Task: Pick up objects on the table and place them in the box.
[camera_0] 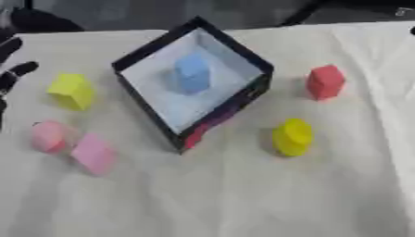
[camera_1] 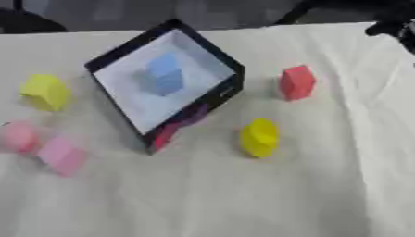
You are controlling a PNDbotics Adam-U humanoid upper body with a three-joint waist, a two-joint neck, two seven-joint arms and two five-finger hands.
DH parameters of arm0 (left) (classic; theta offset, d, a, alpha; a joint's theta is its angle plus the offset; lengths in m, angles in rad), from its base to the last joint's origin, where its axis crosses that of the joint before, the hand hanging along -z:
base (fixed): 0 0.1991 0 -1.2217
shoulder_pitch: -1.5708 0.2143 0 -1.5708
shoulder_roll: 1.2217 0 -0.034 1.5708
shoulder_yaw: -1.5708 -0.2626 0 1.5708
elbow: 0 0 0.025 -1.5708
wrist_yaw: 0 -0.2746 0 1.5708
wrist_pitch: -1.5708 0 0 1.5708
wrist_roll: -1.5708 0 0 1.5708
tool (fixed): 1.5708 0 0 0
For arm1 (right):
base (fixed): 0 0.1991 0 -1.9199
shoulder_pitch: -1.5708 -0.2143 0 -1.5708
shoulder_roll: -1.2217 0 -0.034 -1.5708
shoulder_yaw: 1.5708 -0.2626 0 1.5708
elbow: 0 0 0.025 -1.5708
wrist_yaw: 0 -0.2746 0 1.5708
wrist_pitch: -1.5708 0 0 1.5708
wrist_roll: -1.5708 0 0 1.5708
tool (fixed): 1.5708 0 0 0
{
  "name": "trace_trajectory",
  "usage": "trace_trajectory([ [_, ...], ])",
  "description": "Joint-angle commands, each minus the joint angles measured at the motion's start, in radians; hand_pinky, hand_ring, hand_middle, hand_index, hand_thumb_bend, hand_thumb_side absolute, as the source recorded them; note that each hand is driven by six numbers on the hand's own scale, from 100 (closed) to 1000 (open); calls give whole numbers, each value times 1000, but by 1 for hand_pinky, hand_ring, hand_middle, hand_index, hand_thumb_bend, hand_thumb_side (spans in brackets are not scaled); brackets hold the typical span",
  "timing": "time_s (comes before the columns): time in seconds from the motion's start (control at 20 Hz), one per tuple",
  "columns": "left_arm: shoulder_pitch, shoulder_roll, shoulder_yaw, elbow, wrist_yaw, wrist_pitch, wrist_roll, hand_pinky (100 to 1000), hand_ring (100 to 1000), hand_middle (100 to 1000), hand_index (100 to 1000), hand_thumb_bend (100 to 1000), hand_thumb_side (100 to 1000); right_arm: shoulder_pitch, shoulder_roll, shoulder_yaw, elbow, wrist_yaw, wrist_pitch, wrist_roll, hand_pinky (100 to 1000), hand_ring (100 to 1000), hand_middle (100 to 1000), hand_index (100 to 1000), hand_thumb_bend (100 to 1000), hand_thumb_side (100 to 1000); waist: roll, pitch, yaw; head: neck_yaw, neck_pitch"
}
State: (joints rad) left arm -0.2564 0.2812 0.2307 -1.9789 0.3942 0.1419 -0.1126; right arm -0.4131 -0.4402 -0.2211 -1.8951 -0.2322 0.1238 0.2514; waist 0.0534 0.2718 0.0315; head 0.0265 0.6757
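- White cloth is seen over the counter (camera_0: 227,203); a black-walled box (camera_0: 243,53) with a pale floor stands near the middle, turned corner-on.
- One blue block (camera_0: 192,73) is found inside the box, already placed.
- Five pieces remain outside: a yellow block (camera_0: 71,90) to the left of the box, a pink round piece (camera_0: 48,136) and a pink block (camera_0: 93,153) just beside each other lower left, a red block (camera_0: 325,81) to the right, and a yellow cylinder (camera_0: 292,136) lower right.
- The left robot hand (camera_0: 11,69) is noted at the left edge, fingers spread and holding nothing, near the yellow block.
- A dark shape at the upper right edge of the right eye view is judged to be the right robot hand (camera_1: 393,25); its finger state cannot be told.
- The pieces are judged light, stiff and non-fragile; blocks are best pinched across opposite flat faces, the cylinder across its curved side.
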Motion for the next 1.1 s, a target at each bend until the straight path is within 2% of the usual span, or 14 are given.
trace_trajectory([
  [0.05,-10,15,5,-18,-1,-2,0,789,938,818,819,113,772,-9,-24,-4,-5,4,-4,5,900,653,619,790,100,538,5,-18,0,2,-6],
  [0.4,-13,19,11,-20,4,-6,6,791,940,820,820,112,767,-26,-36,9,-1,5,-9,28,904,669,635,799,100,536,3,-14,10,11,-11],
  [0.6,-16,33,12,-21,13,-9,9,792,941,821,821,109,759,-26,-80,18,21,7,-31,48,912,690,657,812,100,529,-1,-21,-2,20,37],
  [0.9,-9,53,13,-19,21,-8,10,792,942,820,820,108,756,-31,-200,49,74,0,-122,97,919,724,694,834,100,491,-17,-36,-14,27,87],
  [1.1,0,62,13,-17,16,-8,10,793,944,820,820,106,760,-39,-288,78,115,0,-196,124,921,740,716,844,100,454,-26,-40,-19,34,94],
])
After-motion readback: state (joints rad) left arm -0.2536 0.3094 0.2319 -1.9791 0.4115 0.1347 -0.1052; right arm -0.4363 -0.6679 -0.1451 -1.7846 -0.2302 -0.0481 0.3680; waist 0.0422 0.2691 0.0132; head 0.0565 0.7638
